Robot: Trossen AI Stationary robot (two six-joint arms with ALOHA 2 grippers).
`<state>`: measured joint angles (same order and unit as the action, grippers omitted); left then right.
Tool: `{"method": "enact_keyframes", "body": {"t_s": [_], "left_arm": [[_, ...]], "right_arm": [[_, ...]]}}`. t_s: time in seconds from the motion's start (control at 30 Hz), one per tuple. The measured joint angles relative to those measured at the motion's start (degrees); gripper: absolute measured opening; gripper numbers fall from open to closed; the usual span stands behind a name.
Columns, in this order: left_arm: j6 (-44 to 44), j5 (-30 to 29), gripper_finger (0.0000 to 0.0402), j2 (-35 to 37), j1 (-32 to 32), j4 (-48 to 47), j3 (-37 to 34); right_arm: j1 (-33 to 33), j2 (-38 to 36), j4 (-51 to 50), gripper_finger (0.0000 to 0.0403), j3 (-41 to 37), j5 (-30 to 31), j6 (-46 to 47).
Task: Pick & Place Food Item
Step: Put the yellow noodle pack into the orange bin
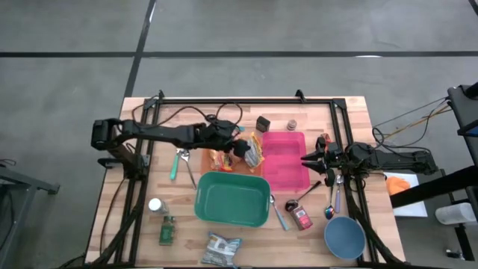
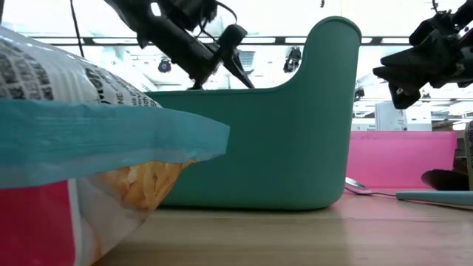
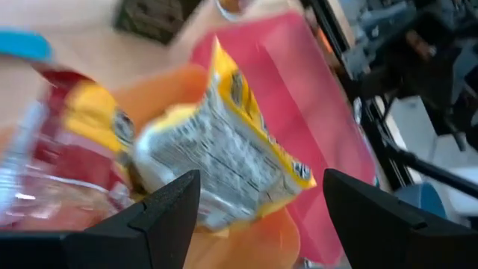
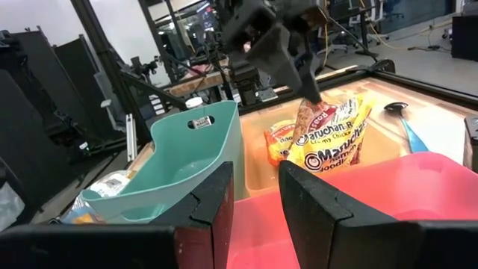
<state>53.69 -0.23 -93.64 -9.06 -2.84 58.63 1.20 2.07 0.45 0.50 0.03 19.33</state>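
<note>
Left hand released, open over yellow ramen pkt; pkt on edge, long axis toward pink tray. Right hand empty.

wooden table, green bin, pink tray

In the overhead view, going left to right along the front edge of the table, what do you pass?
Green packet → silver snack bag → red can → blue bowl.
</note>
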Motion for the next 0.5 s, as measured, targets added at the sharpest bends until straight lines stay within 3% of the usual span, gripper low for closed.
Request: {"method": "enact_keyframes", "body": {"t_s": [0.5], "left_arm": [[-2.7, 8.1, 0.0283, -11.8, -3.8, 1.3, 5.7]], "right_arm": [[0.0, 0.3, 0.0, 0.0107, 0.0, 0.0, 0.0]]}}
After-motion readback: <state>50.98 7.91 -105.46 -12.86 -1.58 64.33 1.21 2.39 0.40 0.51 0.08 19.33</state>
